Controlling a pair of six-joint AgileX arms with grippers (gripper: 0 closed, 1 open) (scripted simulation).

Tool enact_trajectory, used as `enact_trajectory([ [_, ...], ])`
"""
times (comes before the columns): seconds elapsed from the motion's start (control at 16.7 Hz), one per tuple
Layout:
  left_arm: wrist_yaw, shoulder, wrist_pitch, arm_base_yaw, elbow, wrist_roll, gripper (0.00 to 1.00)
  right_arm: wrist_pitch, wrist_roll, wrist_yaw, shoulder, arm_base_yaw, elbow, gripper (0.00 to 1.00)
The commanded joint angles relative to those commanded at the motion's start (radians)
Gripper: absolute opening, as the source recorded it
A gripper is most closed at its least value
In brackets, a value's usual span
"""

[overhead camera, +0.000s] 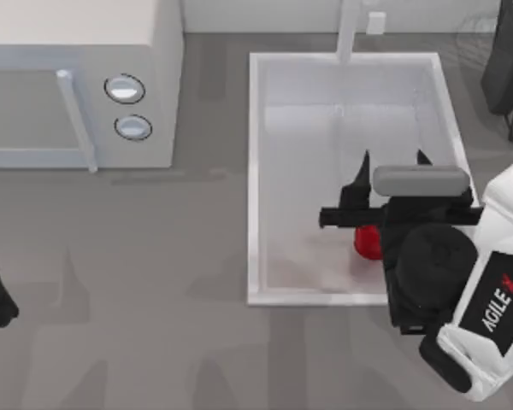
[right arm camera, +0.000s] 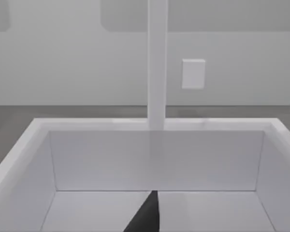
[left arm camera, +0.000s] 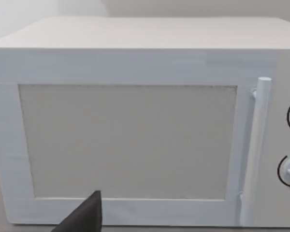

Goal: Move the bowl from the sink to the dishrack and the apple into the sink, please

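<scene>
Apple (overhead camera: 367, 243): small, glossy, dark red, lying in the sink (overhead camera: 258, 171) near its front wall, half hidden under the right arm. Right gripper (overhead camera: 392, 166) over the basin, fingers apart. Left arm parked at the table's left edge.

Left wrist: microwave (left arm camera: 135, 140) close ahead; finger state impossible to tell.

Right wrist: white basin walls, faucet post (right arm camera: 157, 63) upright behind.

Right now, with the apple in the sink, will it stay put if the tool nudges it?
Probably not. The apple looks round and glossy, so it would likely roll across the sink's flat white floor and could slip under a light pinch. It seems small and firm, so unlikely to squash. The right tool hangs just beyond it.
</scene>
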Motion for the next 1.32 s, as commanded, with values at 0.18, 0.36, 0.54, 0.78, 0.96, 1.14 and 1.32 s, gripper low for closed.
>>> enact_trajectory([
  [0.18, 0.0, 0.0, 0.0, 0.0, 0.0, 0.0, 1.0, 0.0, 0.0, 0.0, 0.0, 0.0, 0.0, 1.0],
  [0.36, 0.0, 0.0, 0.0, 0.0, 0.0, 0.0, 1.0, 0.0, 0.0, 0.0, 0.0, 0.0, 0.0, 1.0],
  [0.54, 0.0, 0.0, 0.0, 0.0, 0.0, 0.0, 1.0, 0.0, 0.0, 0.0, 0.0, 0.0, 0.0, 1.0],
  [0.78, 0.0, 0.0, 0.0, 0.0, 0.0, 0.0, 1.0, -0.008, 0.002, -0.001, -0.01, -0.004, -0.001, 1.0],
  [0.96, 0.0, 0.0, 0.0, 0.0, 0.0, 0.0, 1.0, -0.085, 0.021, -0.012, -0.104, -0.043, -0.021, 1.0],
  [1.14, 0.0, 0.0, 0.0, 0.0, 0.0, 0.0, 1.0, -0.235, 0.047, -0.039, -0.292, -0.118, -0.066, 1.0],
  [1.32, 0.0, 0.0, 0.0, 0.0, 0.0, 0.0, 1.0, -0.439, 0.07, -0.09, -0.569, -0.214, -0.134, 1.0],
])
